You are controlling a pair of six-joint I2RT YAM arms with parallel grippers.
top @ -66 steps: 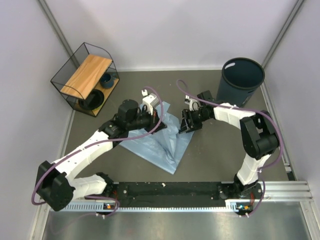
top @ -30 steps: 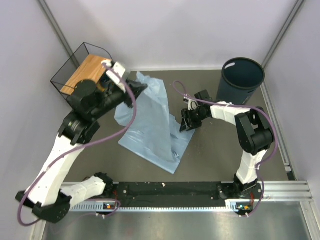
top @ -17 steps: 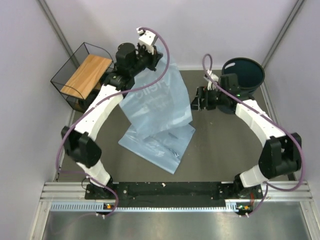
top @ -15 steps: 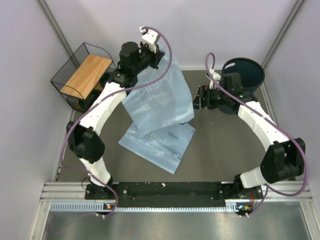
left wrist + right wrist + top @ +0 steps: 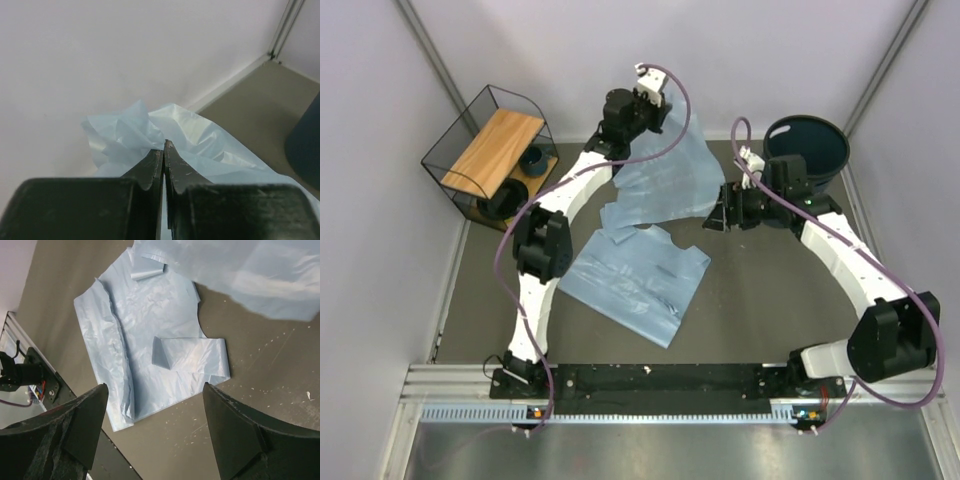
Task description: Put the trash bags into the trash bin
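The bags (image 5: 670, 175) are thin, crinkly film: almost weightless, limp and slippery, so best pinched at a bunched edge (a flat sheet gives little to bite). The left gripper (image 5: 164, 150) is clamped on the gathered top of one, which hangs near the back wall, left of the bin (image 5: 807, 150). Another lies flat on the surface (image 5: 770, 290), apart from the right gripper (image 5: 154, 390), whose jaws stand wide and empty.

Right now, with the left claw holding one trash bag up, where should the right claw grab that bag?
Probably its free lower right edge, coming in sideways from the right. The left claw pinches the lifted trash bag at the top, so it hangs as a loose sheet, and the open right claw sits beside that edge.
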